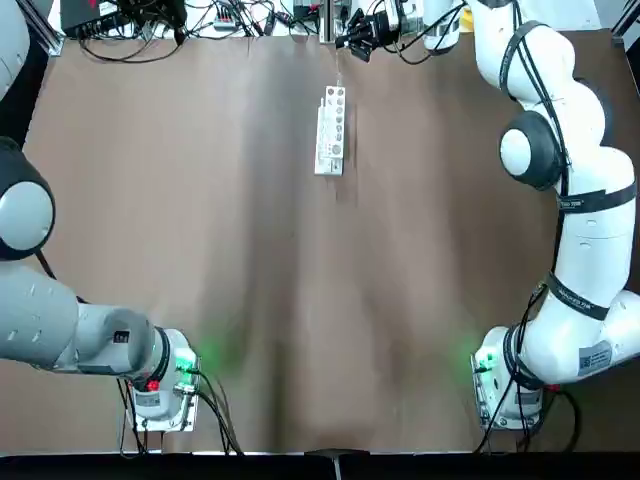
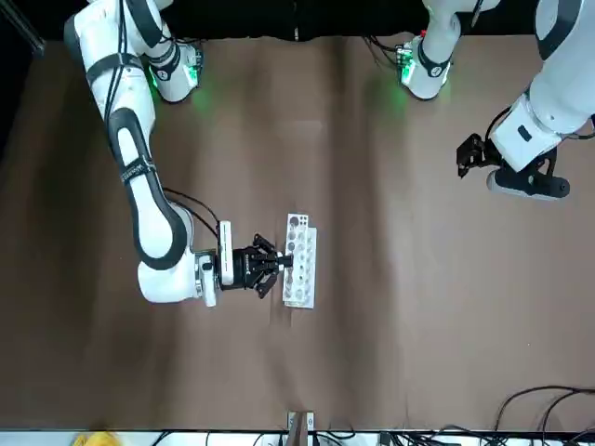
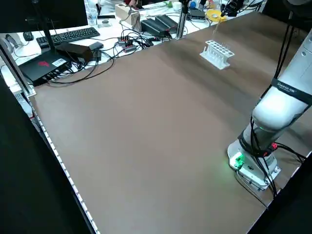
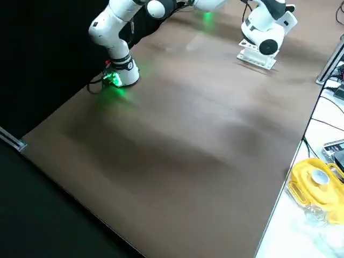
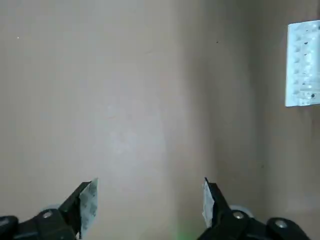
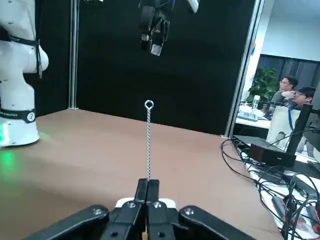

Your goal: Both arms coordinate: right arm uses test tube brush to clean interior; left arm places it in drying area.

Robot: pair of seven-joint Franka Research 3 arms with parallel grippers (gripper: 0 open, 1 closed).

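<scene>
Brush (image 6: 148, 140): thin twisted wire with a ring at its end, standing nearly upright from the right gripper's fingertips; the top view puts it close by the rack's far end, and whether the two touch I cannot tell.
Right gripper (image 6: 148, 183): clenched on the brush, fingers pressed together around the wire; it hangs over the far part of the table, near the rack.
Right arm (image 1: 590, 240): reaches from its base to the far edge, black cables strapped along it.
Left gripper (image 5: 151, 192): jaws released and spread wide, nothing between them; it hangs above the table on the robot's left side, well apart from the rack.
Left arm (image 2: 558, 102): bent out over its own side, small black label showing in the front view.
Rack (image 1: 331, 130): white, with round holes, near the middle of the table's far part.
Table (image 1: 250, 250): broad and brown, under both arms.
Yellow tray (image 4: 317, 188): on the white surface past the table's edge.
Cables (image 3: 122, 51): a black tangle by the keyboard (image 3: 74, 34) and monitor (image 3: 53, 12).
People (image 6: 295, 92): two, in the room behind.
</scene>
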